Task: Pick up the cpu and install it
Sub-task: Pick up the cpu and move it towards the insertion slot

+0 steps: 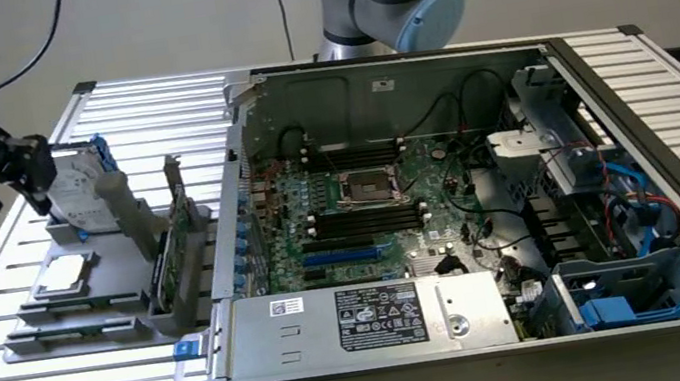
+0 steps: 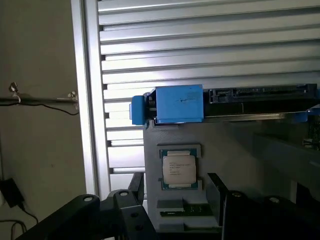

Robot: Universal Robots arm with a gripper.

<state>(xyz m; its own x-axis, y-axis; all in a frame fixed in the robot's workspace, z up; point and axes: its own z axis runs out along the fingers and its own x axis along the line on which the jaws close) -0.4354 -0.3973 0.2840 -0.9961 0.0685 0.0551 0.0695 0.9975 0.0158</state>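
The jaws stand wide apart with nothing between them: the gripper (image 1: 9, 184) hangs empty over the far end of the grey holder (image 1: 76, 316), and in the wrist view its dark fingers (image 2: 117, 212) frame the parts below without touching any of them. The cpu (image 1: 65, 274) lies flat in a shallow recess of that holder, metal top up, on the exterior view's left, well apart from the computer case (image 1: 473, 358). It is nearly square. In the wrist view the cpu (image 2: 178, 170) reads slightly longer along the line running from the gripper (image 2: 172, 215) toward the hard drive (image 1: 77, 189), and its edges sit square to the holder's edges. A thin green border shows around the metal lid, and small holder lips hug two opposite sides. Just beyond it the blue bracket (image 2: 177, 104) of the hard drive stands higher than the chip. To the exterior view's right of the cpu, an upright grey post (image 1: 116, 209) and a card (image 1: 182, 239) standing on edge rise between it and the case. The space straight above the chip is open. The holder sits near the edge rail (image 2: 90, 100) of the slatted table (image 1: 645, 64). The case lies open upward, with the socket (image 1: 367, 186) mid-board between rows of black slots and loose cables nearby.
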